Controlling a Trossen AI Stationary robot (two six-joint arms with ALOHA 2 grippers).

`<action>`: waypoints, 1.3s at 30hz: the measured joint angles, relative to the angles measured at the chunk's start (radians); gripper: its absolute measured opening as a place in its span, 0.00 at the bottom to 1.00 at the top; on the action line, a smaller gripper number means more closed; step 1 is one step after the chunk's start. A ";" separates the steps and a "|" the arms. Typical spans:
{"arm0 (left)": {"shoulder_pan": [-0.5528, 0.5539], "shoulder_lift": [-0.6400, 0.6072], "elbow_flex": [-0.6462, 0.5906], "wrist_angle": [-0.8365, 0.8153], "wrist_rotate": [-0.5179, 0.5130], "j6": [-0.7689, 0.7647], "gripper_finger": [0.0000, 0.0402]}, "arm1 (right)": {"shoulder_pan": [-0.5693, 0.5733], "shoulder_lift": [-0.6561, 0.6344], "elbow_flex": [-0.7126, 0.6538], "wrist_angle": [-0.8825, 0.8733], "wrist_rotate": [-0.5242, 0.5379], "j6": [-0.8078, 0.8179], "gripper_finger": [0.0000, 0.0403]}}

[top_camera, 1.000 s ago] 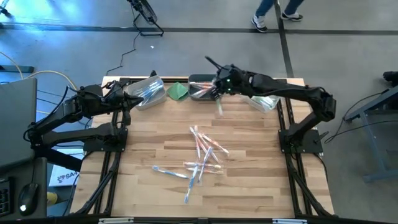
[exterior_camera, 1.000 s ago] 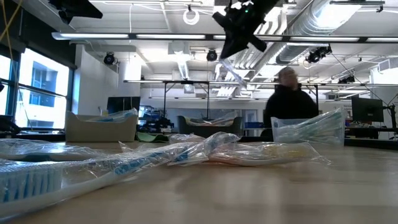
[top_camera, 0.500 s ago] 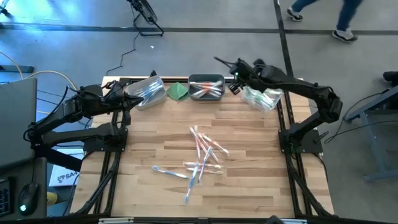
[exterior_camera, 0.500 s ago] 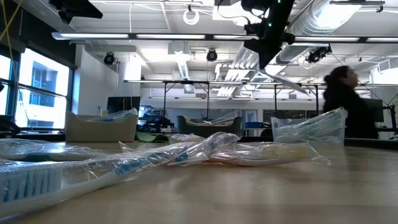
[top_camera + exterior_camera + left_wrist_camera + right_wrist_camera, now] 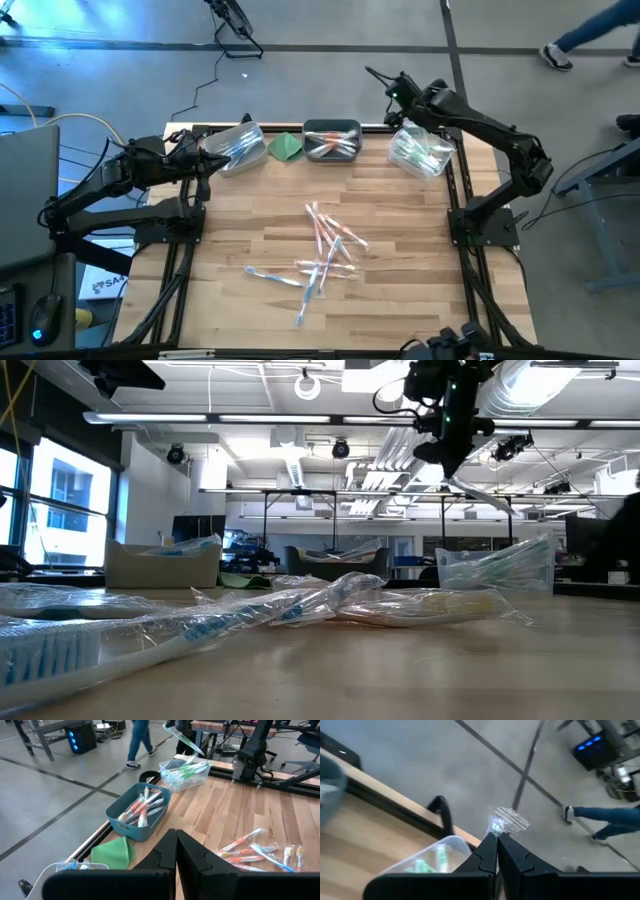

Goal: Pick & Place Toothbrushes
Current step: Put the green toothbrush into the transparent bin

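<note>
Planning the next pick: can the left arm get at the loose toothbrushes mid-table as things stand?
Probably yes. The left hand is shut and empty near the left bin, and only bare table lies between it and the loose toothbrushes.

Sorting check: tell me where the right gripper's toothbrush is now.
In the high view the right gripper, shut on the toothbrush, hangs at the table's far right, over the clear bin of green brushes.

Matt wood-plank table (image 5: 400,300), glossy clear plastic-wrapped toothbrushes (image 5: 322,255), soft green cloth (image 5: 287,146), clear plastic bin (image 5: 420,155)
</note>
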 joint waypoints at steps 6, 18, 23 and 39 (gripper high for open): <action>0.000 0.000 0.000 0.000 0.000 0.000 0.00 | -0.034 0.000 -0.062 0.056 0.049 -0.072 0.01; 0.000 0.000 0.000 0.000 0.000 0.000 0.00 | -0.077 0.001 -0.243 0.277 0.052 -0.201 0.01; 0.000 0.000 0.000 0.000 0.000 0.000 0.00 | -0.084 0.001 -0.281 0.292 0.052 -0.233 0.01; 0.000 0.000 0.000 0.000 0.000 -0.001 0.00 | -0.108 0.001 -0.329 0.295 -0.051 -0.304 0.01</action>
